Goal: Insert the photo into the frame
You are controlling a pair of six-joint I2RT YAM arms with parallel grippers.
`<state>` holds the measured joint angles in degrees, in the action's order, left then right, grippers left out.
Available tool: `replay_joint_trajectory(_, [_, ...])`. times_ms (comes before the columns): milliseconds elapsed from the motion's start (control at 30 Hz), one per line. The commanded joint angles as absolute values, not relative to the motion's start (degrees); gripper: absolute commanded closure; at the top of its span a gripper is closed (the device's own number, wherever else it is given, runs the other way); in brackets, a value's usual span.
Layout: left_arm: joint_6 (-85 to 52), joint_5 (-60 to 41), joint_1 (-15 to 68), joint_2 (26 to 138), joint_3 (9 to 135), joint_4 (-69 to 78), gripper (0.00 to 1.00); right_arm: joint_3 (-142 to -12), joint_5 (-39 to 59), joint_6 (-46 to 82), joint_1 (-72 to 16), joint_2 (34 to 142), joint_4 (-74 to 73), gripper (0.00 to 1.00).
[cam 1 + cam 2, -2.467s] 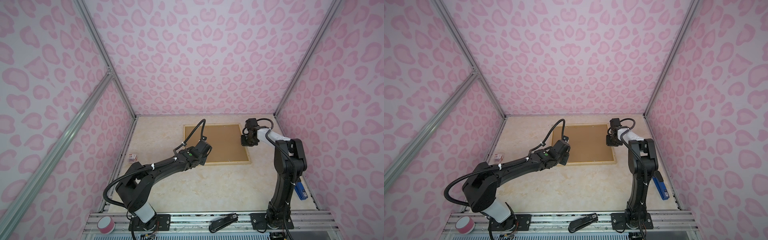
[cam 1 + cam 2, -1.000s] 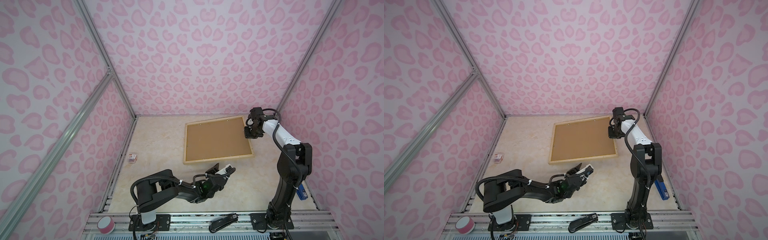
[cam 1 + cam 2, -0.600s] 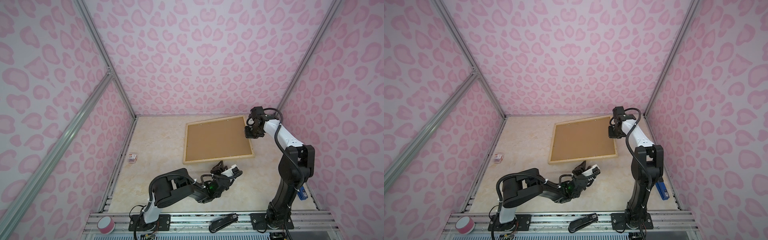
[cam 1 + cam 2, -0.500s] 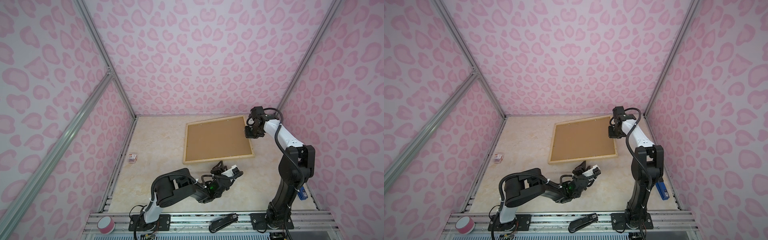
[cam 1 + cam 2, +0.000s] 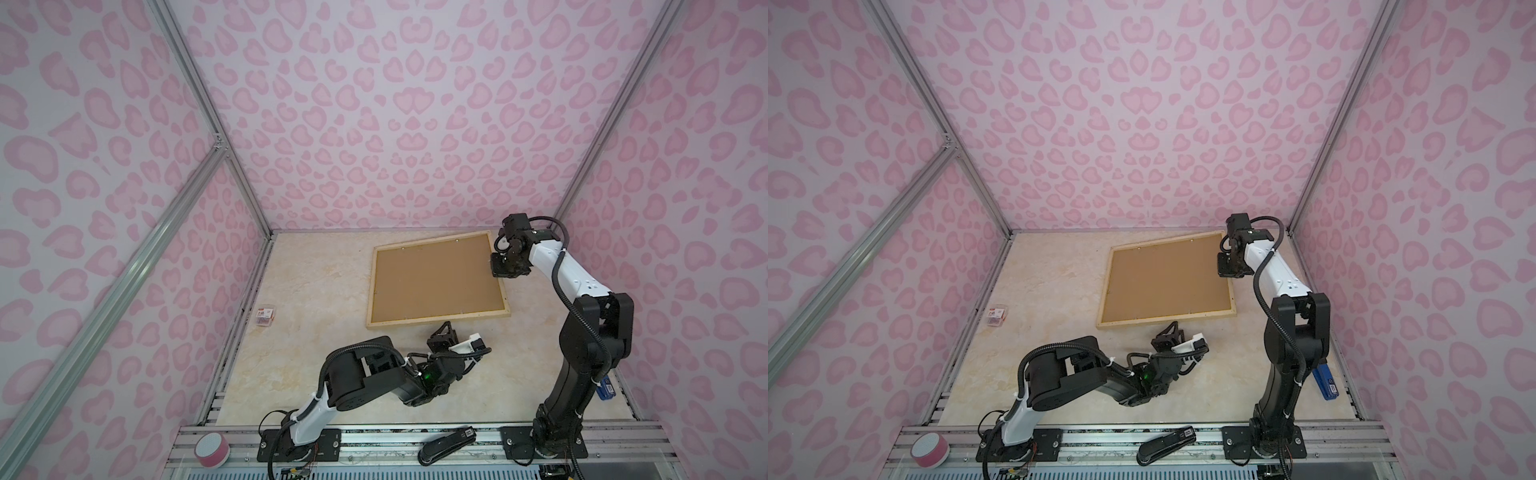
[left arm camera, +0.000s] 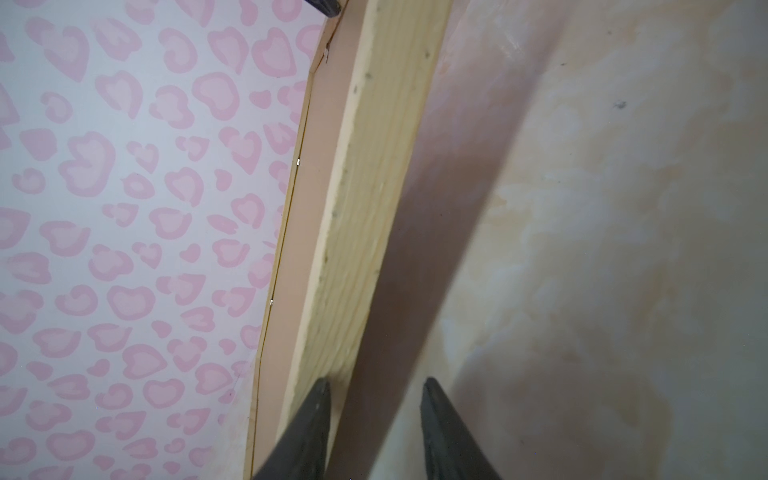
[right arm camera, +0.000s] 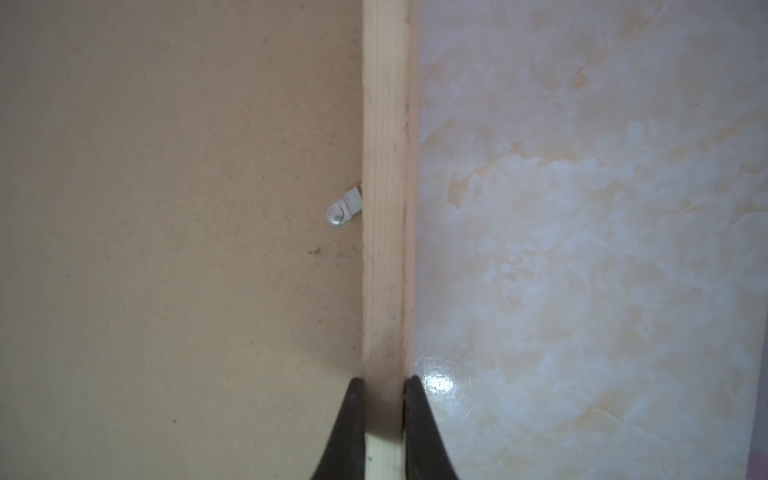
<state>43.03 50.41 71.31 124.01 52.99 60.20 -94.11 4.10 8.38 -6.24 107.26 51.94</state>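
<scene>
My right gripper [image 7: 384,384] is pinched onto the frame [image 7: 384,208]. It's pale raw wood strips around a brown backing board [image 5: 436,282] with a little metal tab [image 7: 343,212], back-up and tilted over the back middle of the table [image 5: 316,299], its right side held up off it. Meanwhile my left gripper [image 6: 374,386] sits narrowly open just beside its near edge, holding nothing.

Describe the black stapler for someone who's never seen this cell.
Start at the aluminium rail across the front of the cell. The stapler lies on it between the left arm's base and the right arm's base: long, flat, black, unlike the round pink-and-white roll at the rail's left end.
</scene>
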Motion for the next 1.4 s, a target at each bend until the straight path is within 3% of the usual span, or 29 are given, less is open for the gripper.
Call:
replay_joint_trajectory(0, [47.2,51.3,70.7,125.5,54.2,65.7,0.63,-93.6,5.1,8.3,-6.2,106.7,51.5,0.89])
replay_joint_trajectory(133, [48.7,51.2,70.1,126.1,54.7,67.1,0.73,-93.2,5.0,8.3,-6.2,106.5,51.4,0.89])
replay_joint_trajectory(733, [53.6,51.5,69.7,127.1,55.7,71.8,0.96,-92.1,5.0,8.0,-6.2,105.8,50.7,0.89])
replay_joint_trajectory(1333, [58.3,52.0,69.9,128.6,55.8,78.0,0.96,-90.7,6.7,7.7,-6.2,103.8,49.6,0.91])
replay_joint_trajectory(1367, [58.4,52.0,69.9,128.8,55.9,78.0,0.93,-90.8,6.6,7.6,-6.1,103.8,49.7,0.91])
